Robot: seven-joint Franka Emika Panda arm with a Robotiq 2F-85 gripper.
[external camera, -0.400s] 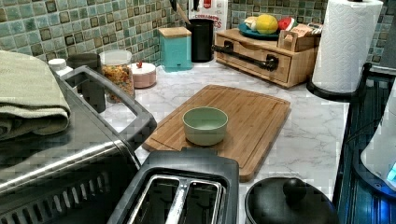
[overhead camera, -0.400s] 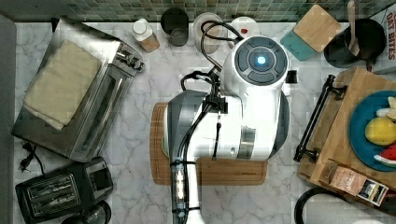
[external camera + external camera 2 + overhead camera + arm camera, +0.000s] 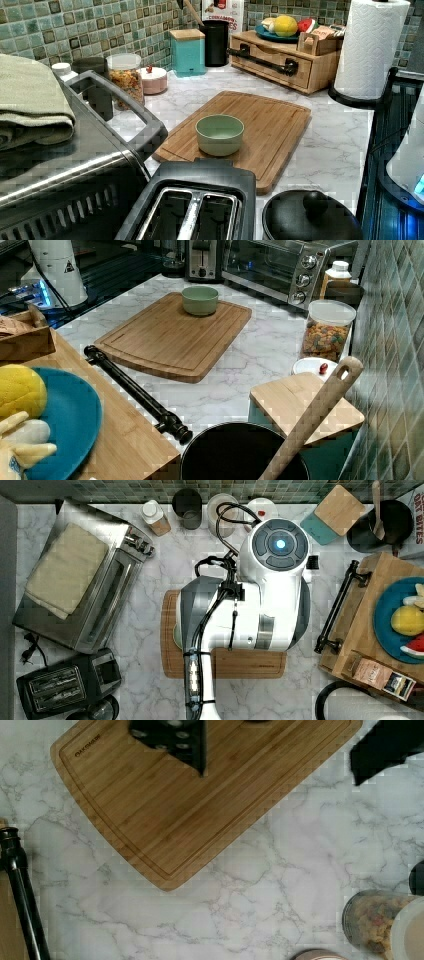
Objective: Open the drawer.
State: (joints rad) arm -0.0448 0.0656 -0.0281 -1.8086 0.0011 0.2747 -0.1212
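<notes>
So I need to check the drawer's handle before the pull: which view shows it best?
The left view: the drawer shows its front with the whole black bar handle. The top view shows the handle from above, the right view along its length, the wrist view one end.

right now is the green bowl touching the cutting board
Touching. In the left view the bowl sits flat on the cutting board, its base meeting the wood with no gap; the right view shows the same.

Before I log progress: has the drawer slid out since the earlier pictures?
No. In the top view the drawer's handle keeps the same gap from the cutting board's right edge.
</notes>
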